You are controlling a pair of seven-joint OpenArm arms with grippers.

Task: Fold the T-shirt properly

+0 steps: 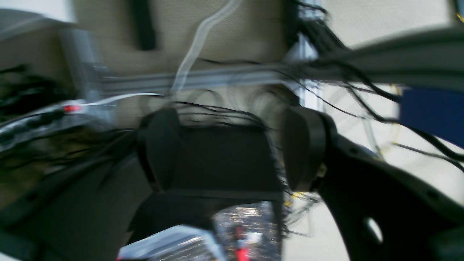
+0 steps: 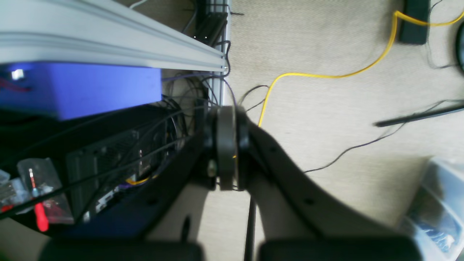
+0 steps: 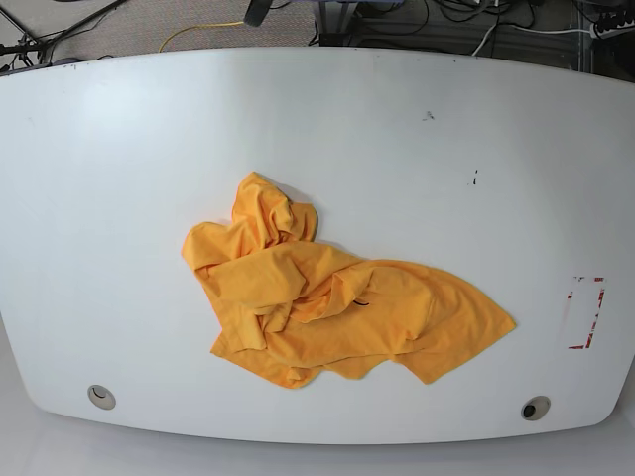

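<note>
Base view: a white table (image 3: 119,149) with rounded corners fills nearly the whole field; the T-shirt (image 3: 327,307), plain orange-yellow, lies crumpled and unfolded a little near of the table's centre, one bunched part reaching toward the far left and a flatter part spreading to the right. Two round cable ports sit by the near edge, one at the left (image 3: 98,397) and one at the right (image 3: 536,408); a red-and-white marking (image 3: 585,312) lies close to the right edge, and small dark specks dot the far right area. Beyond the far edge, beige carpet, a yellow cable (image 3: 198,30) and black cabling show. Neither arm appears over the table. Left wrist view, blurred: the left gripper (image 1: 232,152) has its two dark pads standing well apart with nothing between them, facing an aluminium frame rail (image 1: 217,78) and tangled black wires. Right wrist view: the right gripper (image 2: 226,148) has its pads pressed together, empty, above carpet (image 2: 326,43) crossed by a yellow cable (image 2: 326,76); a blue box (image 2: 79,88) sits under an aluminium rail (image 2: 108,43) at the left.
</note>
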